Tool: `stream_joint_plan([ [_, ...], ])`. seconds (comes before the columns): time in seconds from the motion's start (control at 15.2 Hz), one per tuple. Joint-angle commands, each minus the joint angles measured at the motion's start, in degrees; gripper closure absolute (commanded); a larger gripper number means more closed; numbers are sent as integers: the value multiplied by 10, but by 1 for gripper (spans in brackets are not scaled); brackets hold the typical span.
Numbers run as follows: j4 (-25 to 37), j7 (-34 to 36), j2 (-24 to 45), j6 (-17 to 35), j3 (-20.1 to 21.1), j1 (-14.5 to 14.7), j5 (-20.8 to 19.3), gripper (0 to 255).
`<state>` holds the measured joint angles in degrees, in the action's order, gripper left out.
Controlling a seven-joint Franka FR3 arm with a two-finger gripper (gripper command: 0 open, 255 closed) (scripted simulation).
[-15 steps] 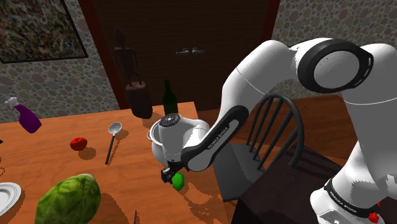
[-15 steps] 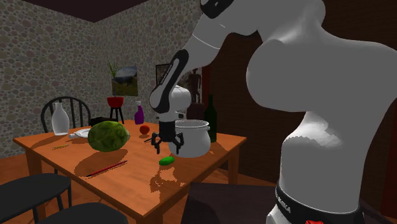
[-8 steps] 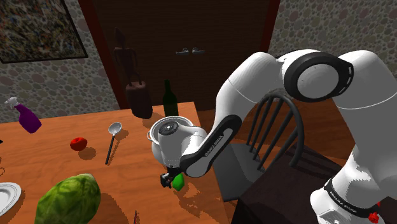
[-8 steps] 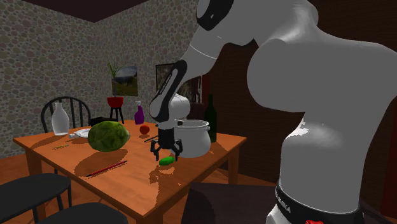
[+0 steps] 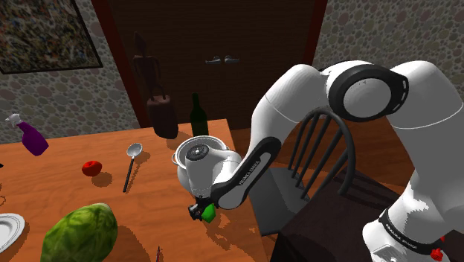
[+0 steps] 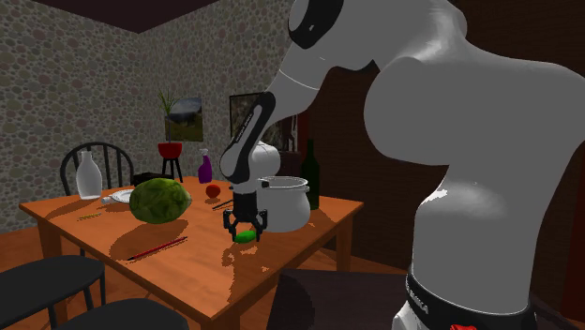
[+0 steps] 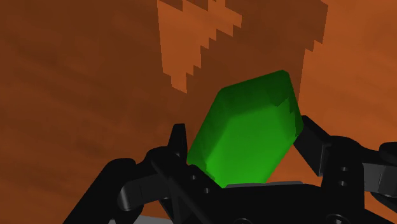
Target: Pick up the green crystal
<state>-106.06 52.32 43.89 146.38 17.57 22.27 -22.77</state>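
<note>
While 1 green crystal (image 5: 210, 213) lies on the wooden table (image 5: 67, 149), near the edge at the shoulder view's right, 1 black gripper (image 5: 202, 212) stands over it, pointing down. On the table the shoulder view also shows 1 dark green bottle (image 5: 196, 115), 1 purple spray bottle (image 5: 31, 136), 1 small red fruit (image 5: 91, 167), 1 ladle (image 5: 131, 164), 1 big green melon (image 5: 80, 233) and 1 white plate (image 5: 9, 229). The second exterior view adds 1 pale pot (image 6: 286, 202) and 1 white bottle (image 6: 87, 175).

The gripper's 2 fingers are drawn in to about the crystal's width. In the wrist view each finger (image 7: 179, 137) lies against 1 side of the crystal, which sits clasped between them and close to the palm. The crystal rests on the wood.

The pot stands just behind the gripper, and the green bottle just beyond the pot. Bare wood lies between the crystal and the melon. Past the near table edge stands 1 dark chair (image 5: 312, 167), close to the arm's elbow.
</note>
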Motion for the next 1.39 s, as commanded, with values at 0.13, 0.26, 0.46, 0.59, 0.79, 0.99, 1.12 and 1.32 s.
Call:
stream_joint_plan([
  [0.13,0,0,0,0,0,0,0,255],
  [0.26,-3,0,-7,-3,2,-1,2,255],
  [0.46,-10,-5,-26,-16,10,-7,9,255],
  [0.59,-14,-8,-39,-25,15,-11,14,255],
  [0.79,-20,-13,-58,-38,23,-17,21,255],
  [0.99,-24,-18,-76,-52,30,-22,29,255],
  [1.12,-26,-21,-88,-62,35,-26,35,255],
  [1.32,-27,-23,-95,-68,38,-28,38,255],
])
